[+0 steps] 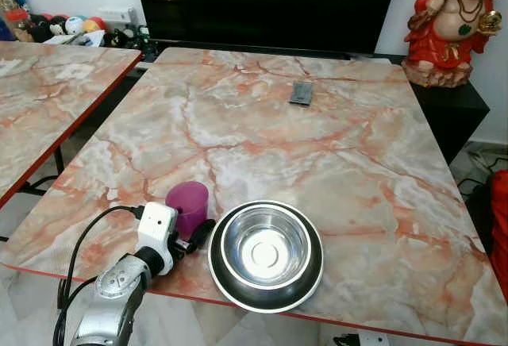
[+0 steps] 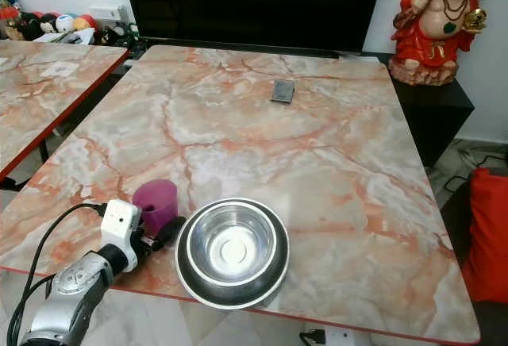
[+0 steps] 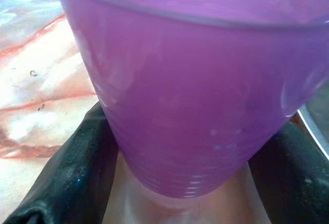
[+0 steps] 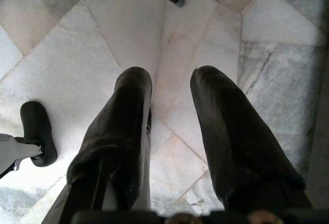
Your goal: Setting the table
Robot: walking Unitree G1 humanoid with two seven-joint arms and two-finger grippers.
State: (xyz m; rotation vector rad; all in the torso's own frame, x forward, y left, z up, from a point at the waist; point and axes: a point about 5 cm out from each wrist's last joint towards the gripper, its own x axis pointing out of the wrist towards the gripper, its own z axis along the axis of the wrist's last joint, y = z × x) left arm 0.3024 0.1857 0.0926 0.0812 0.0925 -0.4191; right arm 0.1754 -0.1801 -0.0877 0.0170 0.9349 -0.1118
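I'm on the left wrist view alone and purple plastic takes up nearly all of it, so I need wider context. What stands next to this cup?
Observer: A steel bowl stands on the table on the robot's right of the purple cup, close beside it.
Operator: Where on the table is the cup?
Observer: Near the front edge, toward the robot's left corner.
Operator: Anything farther out?
Observer: A small dark flat object lies toward the far side.
Operator: And the right gripper?
Observer: The right gripper hangs over the pale floor tiles, fingers apart, holding nothing.
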